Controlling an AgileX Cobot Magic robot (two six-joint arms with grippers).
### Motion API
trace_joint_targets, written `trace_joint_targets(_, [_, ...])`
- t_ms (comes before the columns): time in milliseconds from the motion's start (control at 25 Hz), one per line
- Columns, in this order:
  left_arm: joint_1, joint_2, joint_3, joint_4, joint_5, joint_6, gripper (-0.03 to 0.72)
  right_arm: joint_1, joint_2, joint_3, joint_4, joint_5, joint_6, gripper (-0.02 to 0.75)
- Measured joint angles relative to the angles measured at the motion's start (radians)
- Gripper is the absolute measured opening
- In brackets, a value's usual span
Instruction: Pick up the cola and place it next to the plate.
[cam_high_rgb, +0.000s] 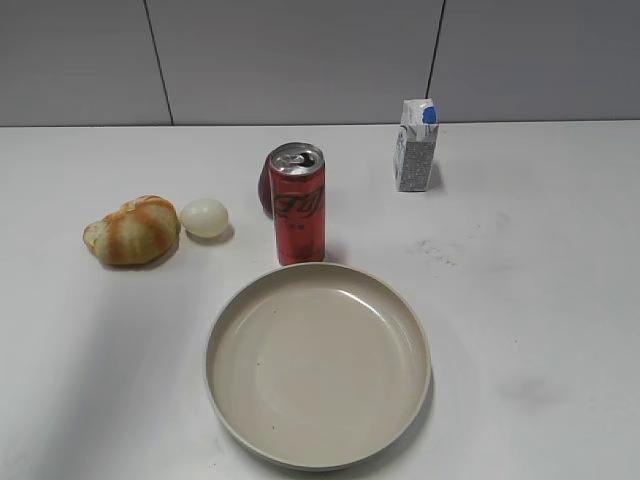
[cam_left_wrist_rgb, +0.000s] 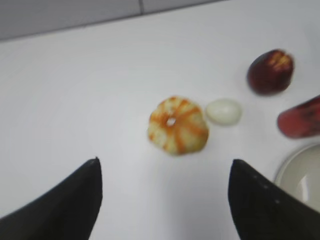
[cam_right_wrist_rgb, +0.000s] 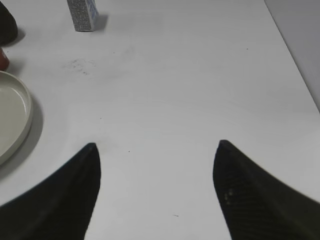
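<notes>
We find the cola (cam_high_rgb: 298, 205) standing upright near the middle of the white desk (cam_high_rgb: 540, 300), silver top already opened, its base just beyond the far rim of the plate (cam_high_rgb: 318, 364); whether can and rim touch we cannot tell. The plate sits toward the near edge, holding nothing. Directly behind the cola, toward the far edge, a dark red fruit (cam_high_rgb: 266, 186) shows only as a sliver past the can's left side. Toward the left edge lie a striped orange-and-cream bun (cam_high_rgb: 131, 230) and a pale egg (cam_high_rgb: 204, 217), just beside each other. A small white-and-blue carton (cam_high_rgb: 415, 145) stands upright toward the far right corner, well apart from the rest. The left gripper (cam_left_wrist_rgb: 164, 186) hangs spread wide above bare desk on the near side of the bun, grasping nothing. The right gripper (cam_right_wrist_rgb: 156, 172) is likewise released, fingers wide over bare desk on the right side, plate rim at its left. Neither arm shows in the exterior view.
</notes>
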Motion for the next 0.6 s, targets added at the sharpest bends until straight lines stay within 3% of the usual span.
trace_joint_targets(200, [0.142, -0.324, 0.416, 0.008, -0.002, 0.0, 0.58, 0.0, 0.0, 0.0, 0.0, 0.0, 0.0, 0.533])
trace_joint_targets(400, [0.152, -0.658, 0.688, 0.001, -0.055, 0.0, 0.578, 0.0, 0.0, 0.0, 0.0, 0.0, 0.0, 0.533])
trace_joint_targets(600, [0.152, -0.932, 0.867, 0.001, -0.146, 0.0, 0.578, 0.0, 0.0, 0.0, 0.0, 0.0, 0.0, 0.533])
